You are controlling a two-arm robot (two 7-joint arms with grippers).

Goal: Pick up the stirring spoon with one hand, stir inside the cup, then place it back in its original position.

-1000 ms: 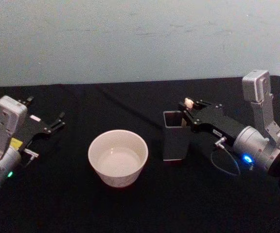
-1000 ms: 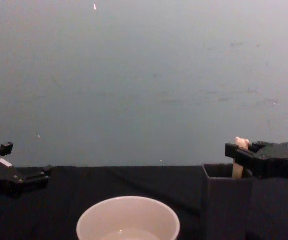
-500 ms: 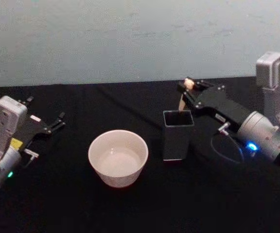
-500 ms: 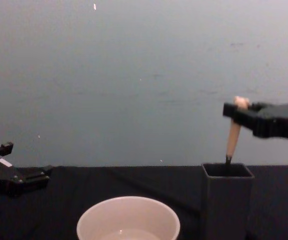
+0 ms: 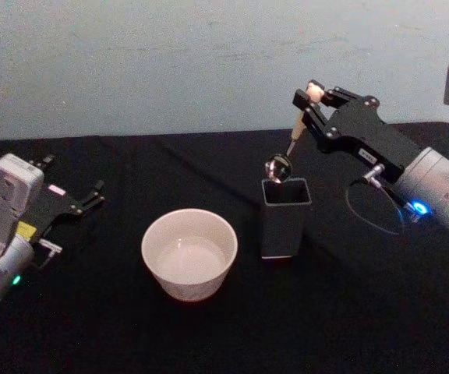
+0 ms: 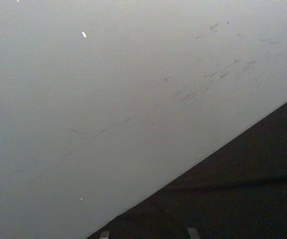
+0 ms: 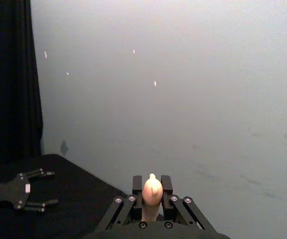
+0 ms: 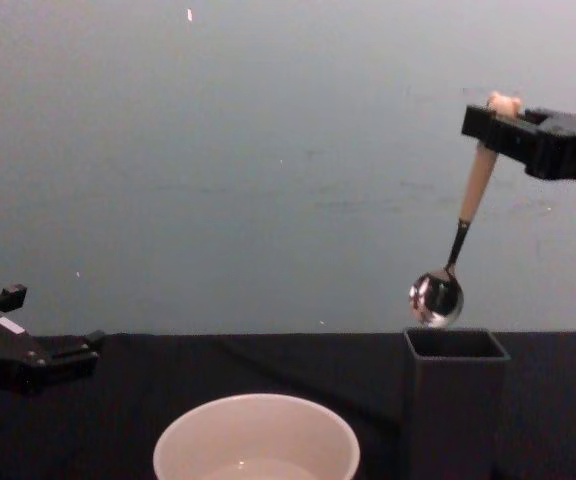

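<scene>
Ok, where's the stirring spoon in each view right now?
Head view: stirring spoon right of centre, tilted above the holder.
Chest view: upper right, bowl just above the holder's rim.
Right wrist view: bottom centre, bear knob between the fingers.
Left wrist view: faces wall and table.
Shared landmark: the right gripper clamping the knob; the left gripper sits parked far left.

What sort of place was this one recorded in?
Probably a robot test bench, not a kitchen: black-draped table against a bare pale wall, a cream cup and dark grey holder on it, the right gripper holding the stirring spoon above the holder, left gripper parked aside.
</scene>
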